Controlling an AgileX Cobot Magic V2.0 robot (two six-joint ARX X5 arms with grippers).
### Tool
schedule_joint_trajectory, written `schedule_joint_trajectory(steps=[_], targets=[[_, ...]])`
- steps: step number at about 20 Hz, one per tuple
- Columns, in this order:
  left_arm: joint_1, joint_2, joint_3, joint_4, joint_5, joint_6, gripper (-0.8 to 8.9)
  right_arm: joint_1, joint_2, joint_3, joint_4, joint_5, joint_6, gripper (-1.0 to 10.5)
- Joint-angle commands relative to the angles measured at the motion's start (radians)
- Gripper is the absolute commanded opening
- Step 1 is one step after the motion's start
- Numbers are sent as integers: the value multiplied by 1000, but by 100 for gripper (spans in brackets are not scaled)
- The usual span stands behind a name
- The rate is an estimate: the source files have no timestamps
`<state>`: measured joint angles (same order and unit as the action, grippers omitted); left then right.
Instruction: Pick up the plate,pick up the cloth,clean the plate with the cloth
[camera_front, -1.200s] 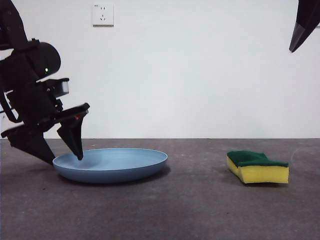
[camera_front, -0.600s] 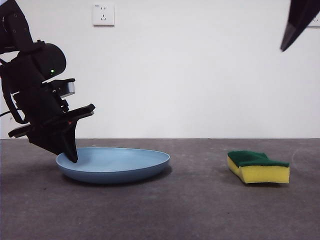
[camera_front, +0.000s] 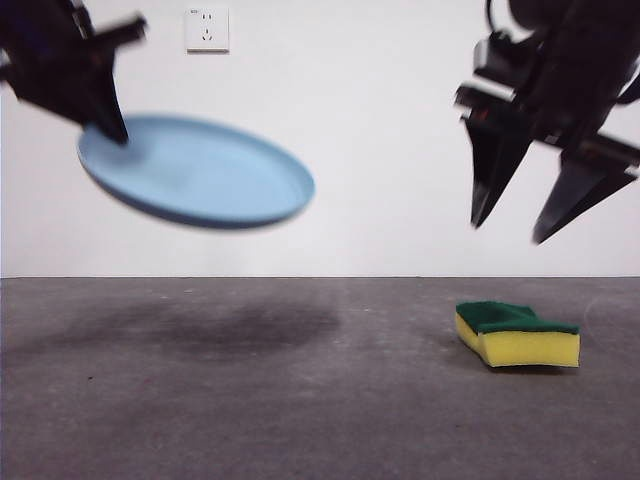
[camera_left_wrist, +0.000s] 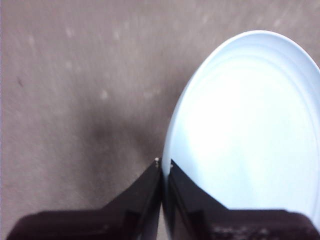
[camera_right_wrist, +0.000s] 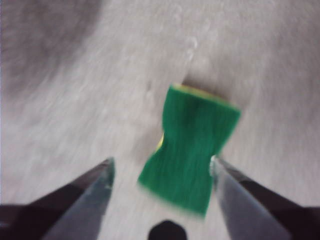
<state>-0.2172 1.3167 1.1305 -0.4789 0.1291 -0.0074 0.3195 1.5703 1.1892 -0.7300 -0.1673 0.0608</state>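
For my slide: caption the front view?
Left claw holds round light-blue plate aloft; open right claw hangs above yellow-green sponge.

Smooth matte plate (camera_front: 195, 172) at upper left; spongy yellow foam cloth (camera_front: 517, 334) with coarse green top, lower right; table (camera_front: 300, 400) dull, rough.

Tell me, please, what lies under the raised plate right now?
Under the plate, held off the table by the left gripper, only its dark shadow on the bare table shows. The plate covers part of the table in the left wrist view.
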Motion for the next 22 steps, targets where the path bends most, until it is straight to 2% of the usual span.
schedule_joint_trajectory(steps=[1,7,10,13,15,22], targets=[[0,-62,-10,-19,3,9,-8,12,71,0,20,54,18,309],[0,-107,-10,-49,3,10,-8,18,201,0,32,70,29,297],[0,-107,-10,-49,3,9,-8,18,255,0,35,70,28,143],[0,-107,-10,-50,3,9,-8,20,296,0,38,70,28,114],[0,-106,-10,-51,3,9,-8,26,301,0,45,72,25,-23],[-6,-21,-10,-74,2,9,-8,66,235,0,52,95,41,-16]])
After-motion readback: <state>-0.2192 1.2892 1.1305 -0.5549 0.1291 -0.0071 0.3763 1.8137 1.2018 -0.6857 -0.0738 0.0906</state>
